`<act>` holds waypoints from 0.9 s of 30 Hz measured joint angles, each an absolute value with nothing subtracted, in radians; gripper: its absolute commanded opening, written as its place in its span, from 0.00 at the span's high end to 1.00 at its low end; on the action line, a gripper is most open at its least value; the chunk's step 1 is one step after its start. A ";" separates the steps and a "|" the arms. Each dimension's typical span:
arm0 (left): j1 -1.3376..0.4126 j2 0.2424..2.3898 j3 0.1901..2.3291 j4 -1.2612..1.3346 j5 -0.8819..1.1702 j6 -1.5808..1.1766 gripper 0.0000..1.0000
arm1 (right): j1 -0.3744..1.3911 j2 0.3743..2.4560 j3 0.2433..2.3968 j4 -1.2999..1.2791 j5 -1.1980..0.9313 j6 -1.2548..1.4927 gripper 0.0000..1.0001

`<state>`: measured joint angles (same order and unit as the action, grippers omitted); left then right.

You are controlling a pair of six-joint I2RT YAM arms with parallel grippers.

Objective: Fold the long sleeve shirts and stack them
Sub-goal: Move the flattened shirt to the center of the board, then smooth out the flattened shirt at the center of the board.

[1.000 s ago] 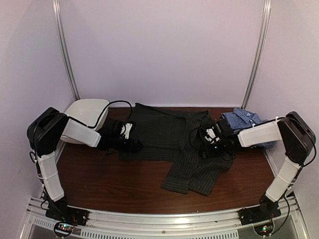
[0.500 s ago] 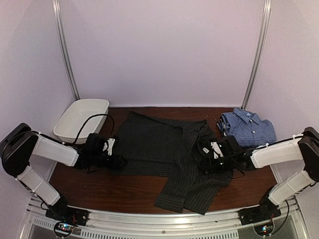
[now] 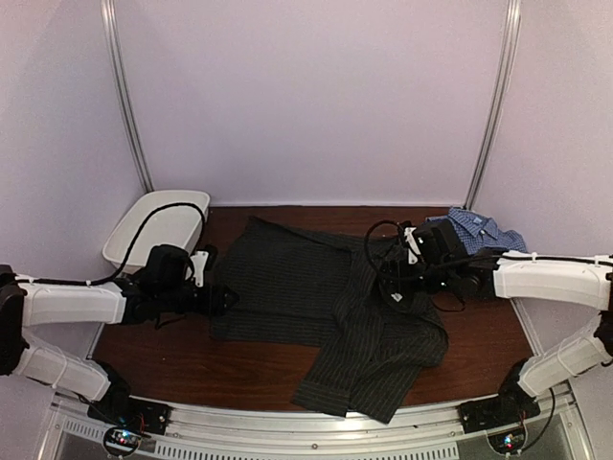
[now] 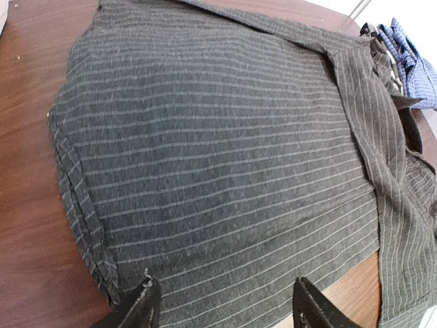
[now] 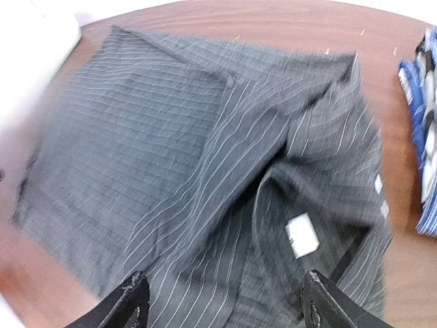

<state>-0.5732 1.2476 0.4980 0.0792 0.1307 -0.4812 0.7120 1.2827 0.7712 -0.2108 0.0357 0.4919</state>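
1. I run this rig remotely in what looks like a robotics lab booth.
2. Bare pale walls [image 3: 316, 96] and two metal uprights [image 3: 125, 96] box in the brown worktop [image 3: 192, 359].
3. An aluminium rail [image 3: 316, 424] along the near edge carries the left arm [image 3: 72, 302] and right arm [image 3: 551, 278].

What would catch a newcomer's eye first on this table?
The black shirt sprawls across mid-table, half folded, one end rumpled toward the near edge. A folded blue shirt sits far right, a white tub far left. The left pincer and right pincer stand open over the black shirt.
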 measured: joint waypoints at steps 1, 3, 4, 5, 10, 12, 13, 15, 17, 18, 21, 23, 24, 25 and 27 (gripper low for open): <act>-0.573 1.250 0.507 0.081 0.130 -0.481 0.31 | 0.712 1.318 0.805 -0.218 0.062 0.477 0.23; -0.573 1.259 0.521 0.084 0.130 -0.481 0.30 | 0.712 1.386 0.855 -0.236 0.104 0.456 0.24; -0.573 1.266 0.525 0.087 0.131 -0.482 0.30 | 0.712 1.423 0.877 -0.245 0.127 0.447 0.24; -0.573 1.280 0.532 0.090 0.131 -0.481 0.29 | 0.712 1.459 0.896 -0.255 0.150 0.437 0.24; -0.573 1.322 0.539 0.107 0.133 -0.482 0.27 | 0.721 1.595 0.963 -0.309 0.250 0.392 0.26; -0.573 1.336 0.540 0.109 0.133 -0.482 0.26 | 0.731 1.637 0.985 -0.328 0.287 0.383 0.27; -0.573 1.341 0.541 0.109 0.133 -0.482 0.26 | 0.738 1.654 0.995 -0.338 0.304 0.381 0.27; -0.573 1.346 0.543 0.111 0.134 -0.482 0.25 | 0.755 1.685 1.008 -0.353 0.333 0.377 0.27; -0.573 1.351 0.547 0.114 0.134 -0.482 0.25 | 0.775 1.713 1.017 -0.369 0.364 0.377 0.27; -0.573 1.353 0.548 0.117 0.135 -0.482 0.25 | 0.786 1.725 1.021 -0.377 0.378 0.377 0.28; -0.573 1.359 0.548 0.127 0.136 -0.482 0.25 | 0.813 1.757 1.030 -0.394 0.410 0.378 0.33; -0.573 1.367 0.548 0.131 0.138 -0.482 0.24 | 0.823 1.779 1.037 -0.405 0.429 0.380 0.42; -0.573 1.371 0.548 0.133 0.139 -0.482 0.24 | 0.826 1.793 1.044 -0.410 0.439 0.380 0.46; -0.573 1.375 0.548 0.133 0.139 -0.482 0.24 | 0.826 1.810 1.052 -0.413 0.451 0.381 0.49; -0.573 1.380 0.548 0.133 0.140 -0.483 0.24 | 0.826 1.839 1.064 -0.418 0.475 0.380 0.55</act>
<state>-0.5732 1.3804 0.5484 0.1333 0.1398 -0.4828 0.8261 1.8385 1.0637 -0.4179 0.4747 0.3798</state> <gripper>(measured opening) 0.757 0.529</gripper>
